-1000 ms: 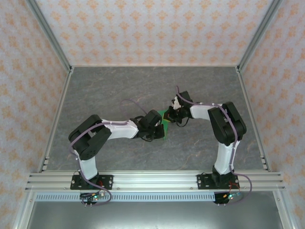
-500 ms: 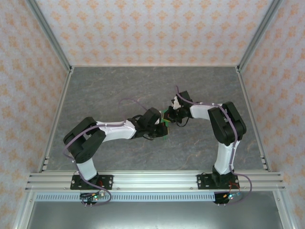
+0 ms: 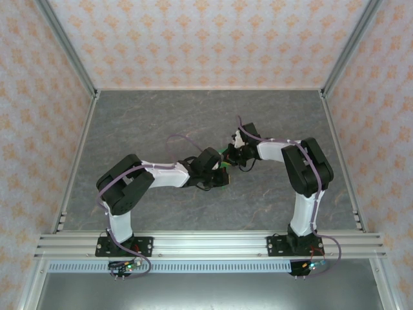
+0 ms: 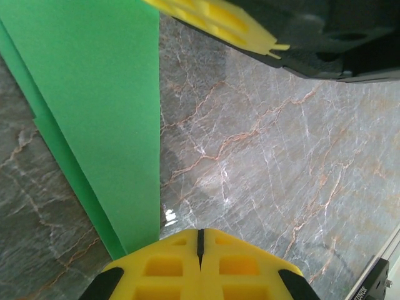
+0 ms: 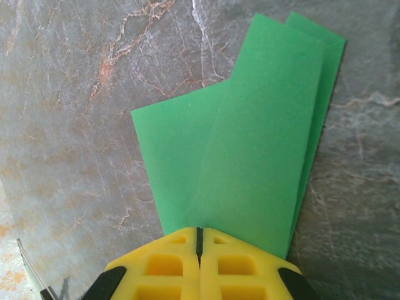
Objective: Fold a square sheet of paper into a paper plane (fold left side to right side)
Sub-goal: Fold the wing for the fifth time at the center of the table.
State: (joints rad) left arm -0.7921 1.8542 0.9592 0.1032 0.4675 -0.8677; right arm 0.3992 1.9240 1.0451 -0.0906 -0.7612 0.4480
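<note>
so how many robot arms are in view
2. The left arm reaches in from the near-left base, the right arm from the near-right; both meet at the folded green paper mid-table. None seem hidden.

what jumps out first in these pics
A bright green paper, folded in angular layers, lies in the middle of the grey marbled table. The yellow-tipped left tool and right tool are both shut, each with its tips close at an edge of it.
</note>
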